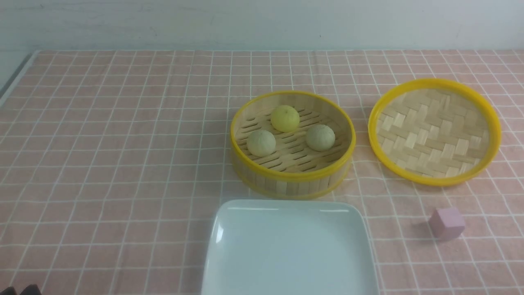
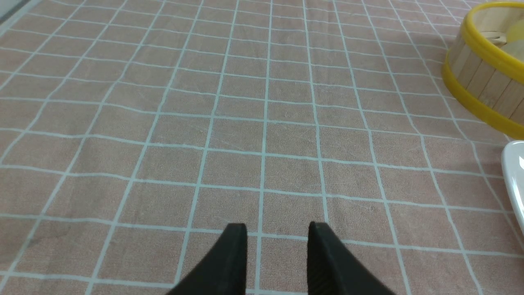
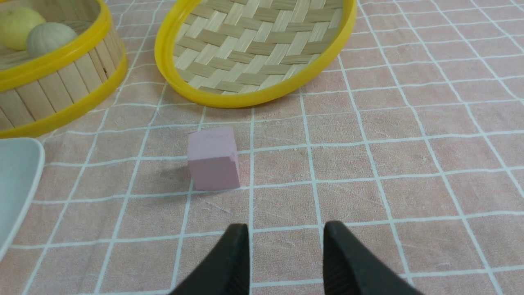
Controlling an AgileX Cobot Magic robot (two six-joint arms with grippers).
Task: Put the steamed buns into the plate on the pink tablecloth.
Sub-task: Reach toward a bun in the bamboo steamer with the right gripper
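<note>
Three steamed buns lie in the bamboo steamer basket (image 1: 245, 164) on the pink tablecloth (image 1: 123, 143): a yellow bun (image 1: 285, 118) at the back, a pale bun (image 1: 261, 142) on the left and another pale bun (image 1: 320, 137) on the right. The white square plate (image 1: 229, 254) sits empty in front of the basket. In the left wrist view my left gripper (image 2: 277, 229) hovers open over bare cloth, well left of the basket (image 2: 483, 82). My right gripper (image 3: 285, 229) is open too, near the pink cube (image 3: 213, 159), with nothing between its fingers.
The woven bamboo lid (image 1: 434, 131) lies upside down to the right of the basket. A small pink cube (image 1: 447, 222) stands in front of the lid, right of the plate. The cloth's left edge meets a grey table border (image 1: 16, 73).
</note>
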